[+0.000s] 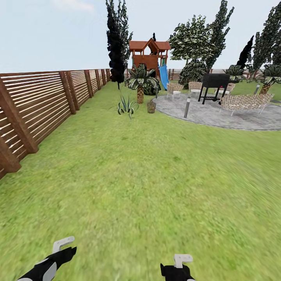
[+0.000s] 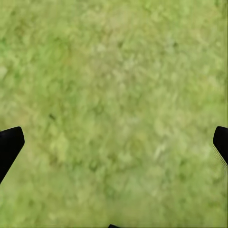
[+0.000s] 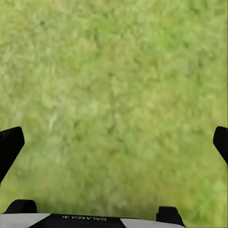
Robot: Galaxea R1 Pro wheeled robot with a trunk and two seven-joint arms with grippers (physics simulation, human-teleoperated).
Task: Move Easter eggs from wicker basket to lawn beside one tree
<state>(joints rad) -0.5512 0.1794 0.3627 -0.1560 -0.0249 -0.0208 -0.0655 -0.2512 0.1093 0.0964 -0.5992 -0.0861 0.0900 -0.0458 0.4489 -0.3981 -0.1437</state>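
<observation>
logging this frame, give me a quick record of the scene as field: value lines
setting: garden lawn
basket: small brown one by the patio edge, far ahead; contents too small to tell
left side: wooden fence
patio: paved, with grill and wicker seats
trees: pale-trunk tree behind patio
left gripper: open, over grass
right gripper: open, over grass

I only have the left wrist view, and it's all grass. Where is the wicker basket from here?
Observer: In the head view, the wicker basket stands far ahead beside the small palm, by the edge of the paving.
Operator: Any suitable tree near it?
Observer: A leafy tree with a mottled crown rises beyond the paving, right of the playhouse.
Operator: Is the right gripper carrying anything?
Observer: No, the right gripper is open over the bare lawn.
</observation>
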